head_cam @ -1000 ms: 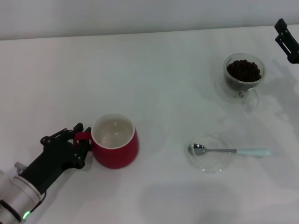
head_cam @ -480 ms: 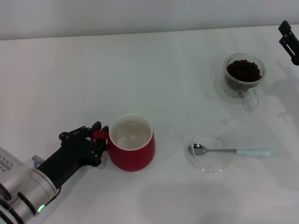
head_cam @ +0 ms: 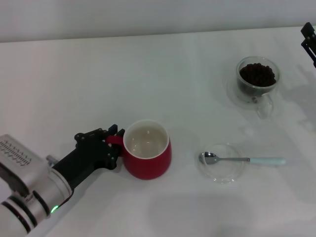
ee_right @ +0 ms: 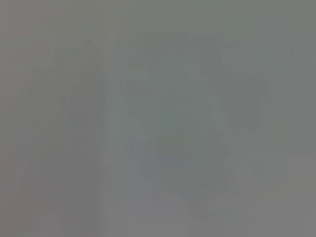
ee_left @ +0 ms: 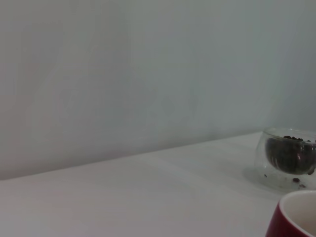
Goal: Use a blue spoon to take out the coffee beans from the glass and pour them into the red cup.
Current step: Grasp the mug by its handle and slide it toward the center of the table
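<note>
Our left gripper (head_cam: pixel 112 144), clamped on the handle of the red cup (head_cam: pixel 147 155), has slid it right toward the saucer (head_cam: pixel 221 163) holding the blue spoon (head_cam: pixel 242 159), so scooping hasn't begun.

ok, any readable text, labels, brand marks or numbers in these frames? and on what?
None can be read.
Left arm's silver wrist housing: rows of small dark marks, too small to read.
Glossy red ceramic cup, clear double-walled glass of coffee beans, light-blue-handled metal spoon, round clear glass saucer: no print visible.
Right wrist view: nothing readable.
</note>
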Controlling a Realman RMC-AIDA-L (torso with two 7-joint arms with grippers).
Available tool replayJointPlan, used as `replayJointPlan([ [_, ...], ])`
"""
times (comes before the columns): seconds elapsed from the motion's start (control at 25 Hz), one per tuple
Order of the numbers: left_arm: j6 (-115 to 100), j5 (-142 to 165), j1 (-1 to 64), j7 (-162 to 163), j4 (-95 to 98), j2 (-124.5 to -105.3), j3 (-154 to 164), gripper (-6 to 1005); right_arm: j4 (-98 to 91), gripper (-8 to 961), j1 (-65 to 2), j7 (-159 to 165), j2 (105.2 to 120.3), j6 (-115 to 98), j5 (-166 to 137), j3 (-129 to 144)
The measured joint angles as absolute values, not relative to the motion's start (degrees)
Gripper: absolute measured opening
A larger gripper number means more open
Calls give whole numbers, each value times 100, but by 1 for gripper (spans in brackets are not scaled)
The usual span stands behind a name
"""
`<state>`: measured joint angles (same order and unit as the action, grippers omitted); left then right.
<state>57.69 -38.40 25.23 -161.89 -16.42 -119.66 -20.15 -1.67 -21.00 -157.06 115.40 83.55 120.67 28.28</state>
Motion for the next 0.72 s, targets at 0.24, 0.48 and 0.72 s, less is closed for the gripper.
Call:
replayJointPlan([
  [0.24, 5602, -3599, 2672, -16189, -1711, -11970, -2015, 170, -167, 785, -2100, -15706, 11540, 8363, 12067, 2829],
  [0.48, 5369, -3560, 2779, -16189, -1811, -11971, -2025, 169, -213, 785, -2093, -15706, 11540, 8362, 12067, 2823],
  [0.72, 5309, -3560, 2905, -16185, -1827, -11971, -2066, 170, -226, 785, -2092, -15706, 11536, 8358, 12067, 2821],
])
